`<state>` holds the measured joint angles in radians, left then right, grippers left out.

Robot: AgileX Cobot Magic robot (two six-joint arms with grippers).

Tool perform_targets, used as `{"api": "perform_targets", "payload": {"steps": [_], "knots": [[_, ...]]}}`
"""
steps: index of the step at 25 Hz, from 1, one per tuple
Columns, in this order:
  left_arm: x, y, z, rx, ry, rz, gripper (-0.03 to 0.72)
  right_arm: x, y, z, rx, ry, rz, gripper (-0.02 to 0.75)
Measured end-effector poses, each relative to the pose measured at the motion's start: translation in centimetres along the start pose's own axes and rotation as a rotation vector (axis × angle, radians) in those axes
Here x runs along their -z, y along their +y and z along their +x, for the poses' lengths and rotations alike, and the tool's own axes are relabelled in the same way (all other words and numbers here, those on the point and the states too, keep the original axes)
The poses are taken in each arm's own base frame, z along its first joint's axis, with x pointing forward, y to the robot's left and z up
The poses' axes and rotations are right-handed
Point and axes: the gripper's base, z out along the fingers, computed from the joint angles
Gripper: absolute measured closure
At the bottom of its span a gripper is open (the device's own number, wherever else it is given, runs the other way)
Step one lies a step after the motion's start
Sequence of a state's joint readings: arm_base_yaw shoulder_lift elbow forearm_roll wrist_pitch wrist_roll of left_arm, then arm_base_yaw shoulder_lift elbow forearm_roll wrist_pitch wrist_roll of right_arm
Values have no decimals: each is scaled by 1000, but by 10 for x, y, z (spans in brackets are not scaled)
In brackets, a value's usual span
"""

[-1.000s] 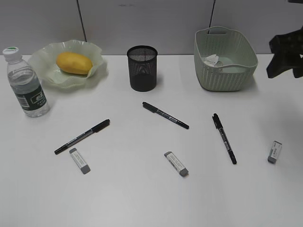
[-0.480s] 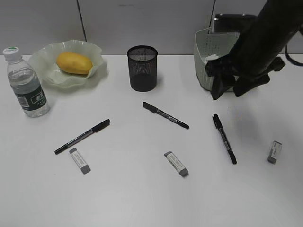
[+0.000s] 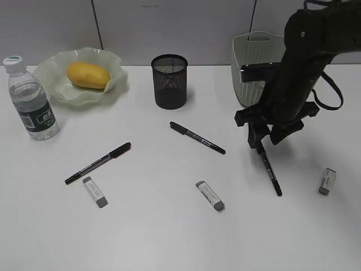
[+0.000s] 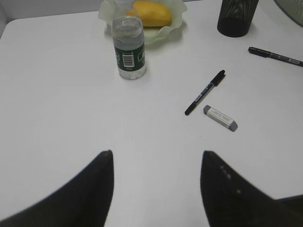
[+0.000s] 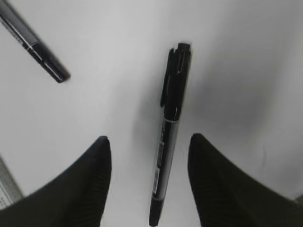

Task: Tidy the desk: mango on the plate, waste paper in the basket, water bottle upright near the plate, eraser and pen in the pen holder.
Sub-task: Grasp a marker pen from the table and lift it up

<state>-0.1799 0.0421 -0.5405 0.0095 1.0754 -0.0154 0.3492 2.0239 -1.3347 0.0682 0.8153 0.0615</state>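
The mango (image 3: 88, 75) lies on the wavy green plate (image 3: 55, 86). The water bottle (image 3: 32, 101) stands upright left of the plate. The black mesh pen holder (image 3: 169, 82) stands at the back middle, and the green basket (image 3: 254, 56) is partly behind the right arm. The waste paper is hidden. Three black pens (image 3: 98, 162) (image 3: 197, 138) (image 3: 271, 169) and three erasers (image 3: 95, 192) (image 3: 210, 195) (image 3: 327, 181) lie on the desk. My right gripper (image 3: 264, 139) is open, straddling the right pen (image 5: 173, 94) between its fingers (image 5: 149, 139). My left gripper (image 4: 156, 156) is open and empty over bare desk.
The left wrist view shows the bottle (image 4: 129, 52), mango (image 4: 151, 13), the left pen (image 4: 205, 92) and an eraser (image 4: 220, 117) ahead of the left gripper. The middle pen's end (image 5: 33, 45) shows at the upper left of the right wrist view. A grey wall runs behind the desk.
The right arm has swung in from the far right, passed in front of the basket and come down over the top end of the right pen. The objects have not moved.
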Motion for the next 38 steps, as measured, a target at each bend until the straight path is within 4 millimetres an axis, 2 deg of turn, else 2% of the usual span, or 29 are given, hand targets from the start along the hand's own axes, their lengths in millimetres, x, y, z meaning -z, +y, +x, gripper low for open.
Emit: {"api": "perform_targets", "payload": {"steps": [6,16,24,29,32,38], "knots": [[0,0,0,0,0,-1,243,-25,-3,-4,-14,-4,23,330],[0,0,0,0,0,-1,243,-44,-5,-9,-31,19,43,384],[0,0,0,0,0,-1,243,-46,-5,-9,-33,23,44,509],[0,0,0,0,0,-1,243,-46,-5,-8,-34,23,45,532],[0,0,0,0,0,-1,243,-47,-5,-8,-35,25,45,584],[0,0,0,0,0,-1,243,-47,-5,-8,-33,27,45,596]]}}
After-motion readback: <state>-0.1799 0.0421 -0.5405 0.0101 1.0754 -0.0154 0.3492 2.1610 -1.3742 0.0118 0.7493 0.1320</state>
